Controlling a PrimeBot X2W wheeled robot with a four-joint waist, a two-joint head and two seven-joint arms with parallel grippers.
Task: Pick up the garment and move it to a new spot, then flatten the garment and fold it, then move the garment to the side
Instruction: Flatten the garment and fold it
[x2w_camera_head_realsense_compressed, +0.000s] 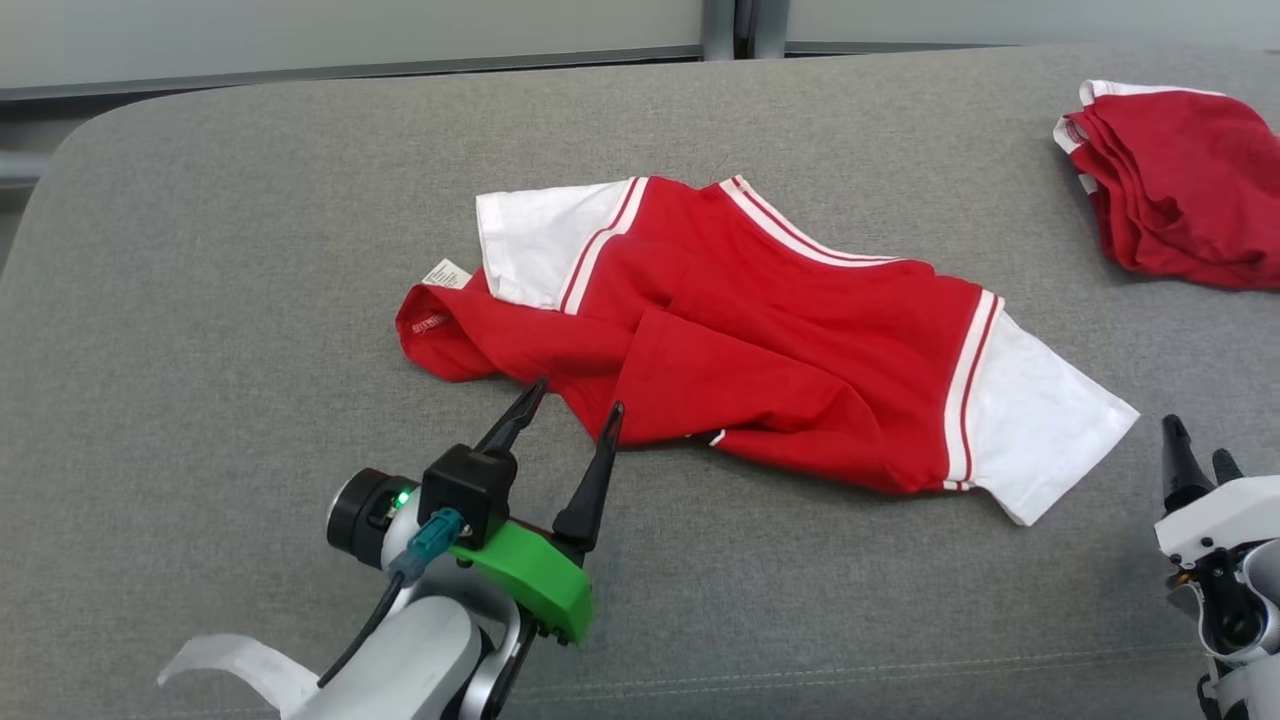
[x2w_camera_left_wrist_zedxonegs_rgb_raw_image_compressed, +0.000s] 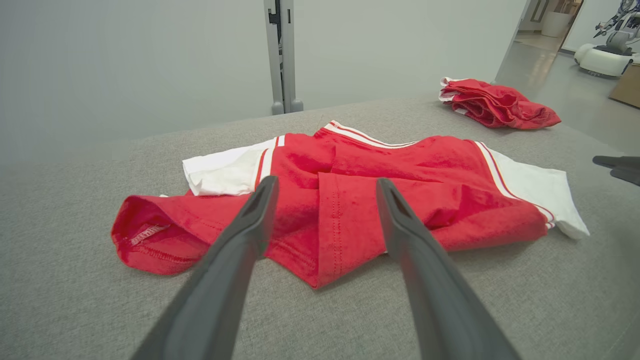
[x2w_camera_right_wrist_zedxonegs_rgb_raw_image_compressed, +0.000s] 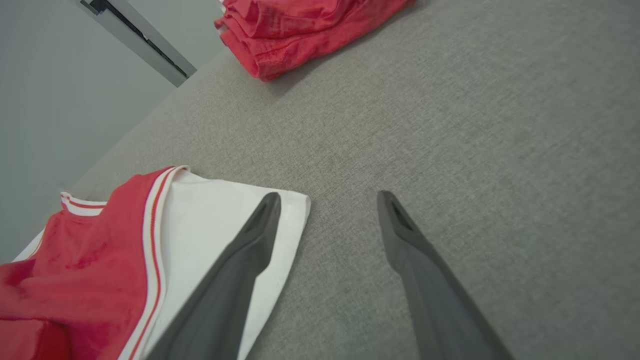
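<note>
Nearest the head camera, the left pincer (x2w_camera_head_realsense_compressed: 578, 397) is hovering low over the grey fabric desk (x2w_camera_head_realsense_compressed: 250, 250), its two dark fingers standing apart with nothing between them and their tips reaching the near hem of the garment (x2w_camera_head_realsense_compressed: 760, 340). That garment, a red shirt with white sleeves and red-and-white striped trim, is lying crumpled in the middle of the desk, its body bunching into folds. One white sleeve (x2w_camera_head_realsense_compressed: 540, 240) is pointing toward the far left, with a small white label (x2w_camera_head_realsense_compressed: 447, 273) peeking out beside it. The other white sleeve (x2w_camera_head_realsense_compressed: 1040, 420) is spreading flat toward the near right. In the left wrist view the fingers are framing a folded flap of the red cloth. The right pincer (x2w_camera_head_realsense_compressed: 1196, 440) is sitting at the lower right edge of the head view, just beside that near sleeve. In the right wrist view the right pincer's (x2w_camera_right_wrist_zedxonegs_rgb_raw_image_compressed: 328, 195) fingers are also standing apart and gripping nothing, one finger hanging over the sleeve's corner and the other over bare desk. A second red garment (x2w_camera_head_realsense_compressed: 1180, 180) is lying bunched at the far right of the desk, well apart from the first.
</note>
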